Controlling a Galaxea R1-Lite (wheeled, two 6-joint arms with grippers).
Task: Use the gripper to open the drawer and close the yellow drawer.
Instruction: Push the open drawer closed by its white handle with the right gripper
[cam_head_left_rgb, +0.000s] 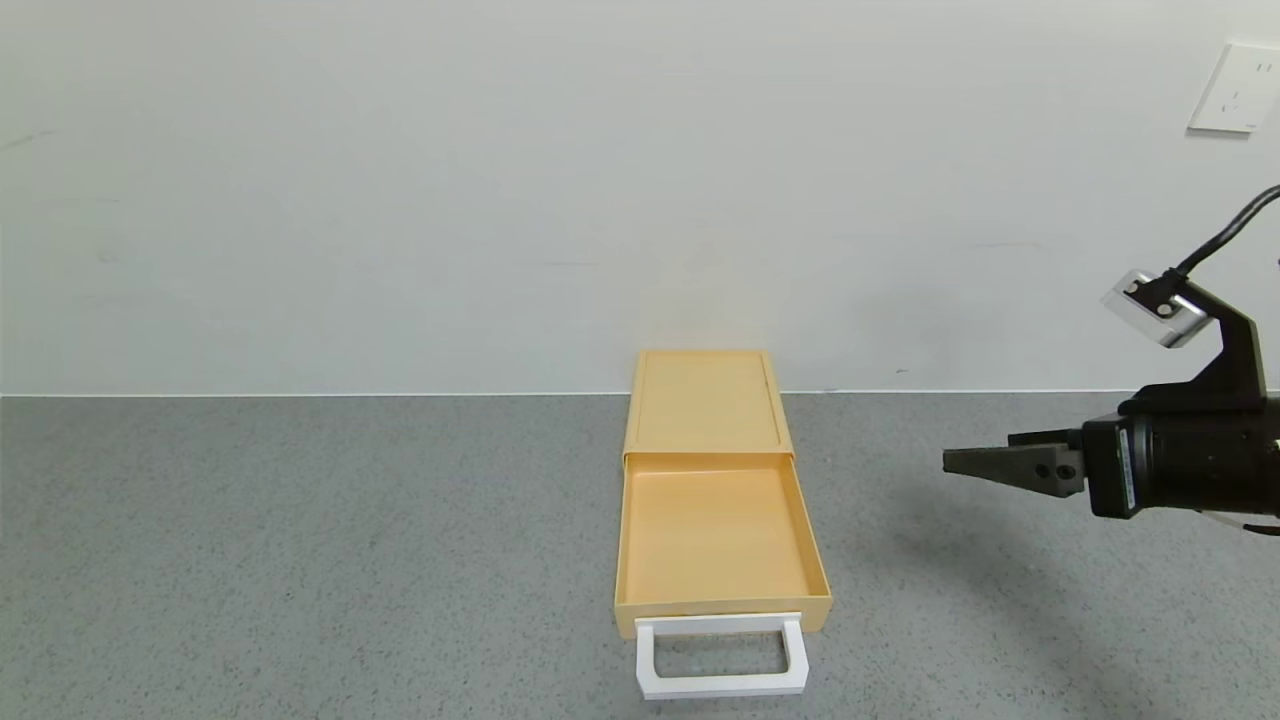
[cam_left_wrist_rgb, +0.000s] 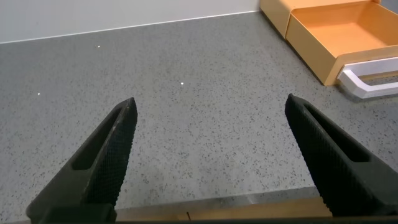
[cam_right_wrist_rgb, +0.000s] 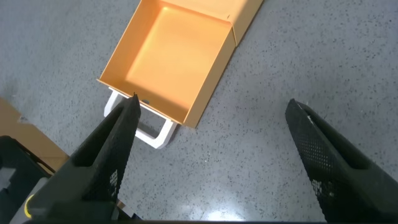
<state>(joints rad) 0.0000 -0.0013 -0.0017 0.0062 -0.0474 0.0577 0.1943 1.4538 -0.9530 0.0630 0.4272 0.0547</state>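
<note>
The pale yellow drawer (cam_head_left_rgb: 715, 530) stands pulled well out of its flat yellow case (cam_head_left_rgb: 708, 400), with its white loop handle (cam_head_left_rgb: 720, 655) toward me; the tray is empty. My right gripper (cam_head_left_rgb: 950, 462) hovers above the table to the right of the drawer, pointing toward it, apart from it. In the right wrist view it (cam_right_wrist_rgb: 211, 106) is open and empty, with the drawer (cam_right_wrist_rgb: 168, 56) and handle (cam_right_wrist_rgb: 152, 130) below. My left gripper (cam_left_wrist_rgb: 211, 102) is open and empty over bare table near the front edge; the drawer (cam_left_wrist_rgb: 339, 28) and handle (cam_left_wrist_rgb: 373, 84) lie off to its side.
Grey speckled tabletop (cam_head_left_rgb: 300, 560) meets a white wall at the back, with a wall socket (cam_head_left_rgb: 1235, 90) at the upper right. The table's front edge (cam_left_wrist_rgb: 217, 208) shows just under my left gripper.
</note>
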